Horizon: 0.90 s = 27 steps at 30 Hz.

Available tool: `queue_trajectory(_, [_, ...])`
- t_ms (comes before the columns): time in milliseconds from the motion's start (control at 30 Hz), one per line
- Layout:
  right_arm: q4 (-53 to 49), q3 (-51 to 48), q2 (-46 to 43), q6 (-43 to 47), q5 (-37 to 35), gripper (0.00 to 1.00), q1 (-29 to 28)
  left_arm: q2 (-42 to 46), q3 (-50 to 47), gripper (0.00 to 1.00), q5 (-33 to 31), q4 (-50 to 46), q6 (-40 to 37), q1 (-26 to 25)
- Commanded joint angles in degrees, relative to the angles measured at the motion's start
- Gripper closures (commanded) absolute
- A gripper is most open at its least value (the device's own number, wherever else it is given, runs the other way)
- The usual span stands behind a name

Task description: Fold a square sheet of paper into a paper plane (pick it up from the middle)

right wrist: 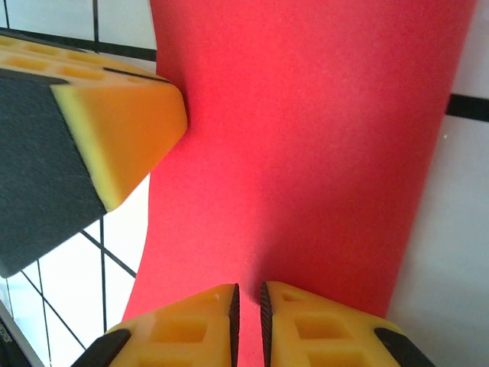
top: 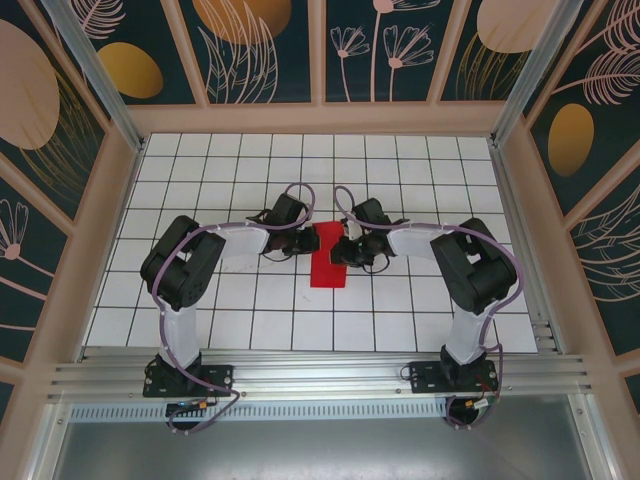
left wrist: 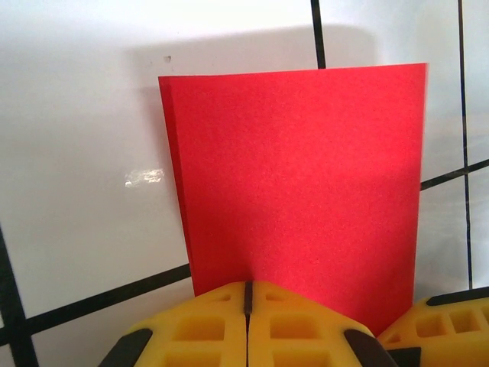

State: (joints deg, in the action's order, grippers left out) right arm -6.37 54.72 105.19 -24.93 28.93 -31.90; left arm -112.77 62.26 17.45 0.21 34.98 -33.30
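- The square sheet of paper, bright red and folded to a narrow rectangle, lay at the centre of the white gridded desk in the top view, between the two arms.
- The left pincer met the sheet's upper left part and the right pincer its upper right part, the two just beside each other.
- In the left wrist view, the left pincer's fingers were pressed fully together at the bottom of the frame. The sheet spread upward from under their tips, and its left edge showed two layers. I could not tell whether they pinched it or only pressed on it.
- In the right wrist view, the right pincer's fingers were nearly closed at bottom centre, leaving a thin slit with red in it. Whether they gripped the sheet could not be told.
- There the sheet's left edge curved, and a left pincer finger touched it at upper left.
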Motion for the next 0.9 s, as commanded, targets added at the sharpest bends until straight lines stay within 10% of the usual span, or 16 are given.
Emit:
queue_trajectory(0, [0.0, -1.3, 1.1, -0.8, -0.4, 0.82, 0.2, -6.0, -2.3, 0.93, -9.5, -7.3, -1.5, 0.8])
queue_trajectory(867, [7.8, -15.0, -7.3, -7.8, 6.6, 0.84, -1.8, -6.0, -3.1, 0.93, -10.9, -6.0, 0.1, 0.8])
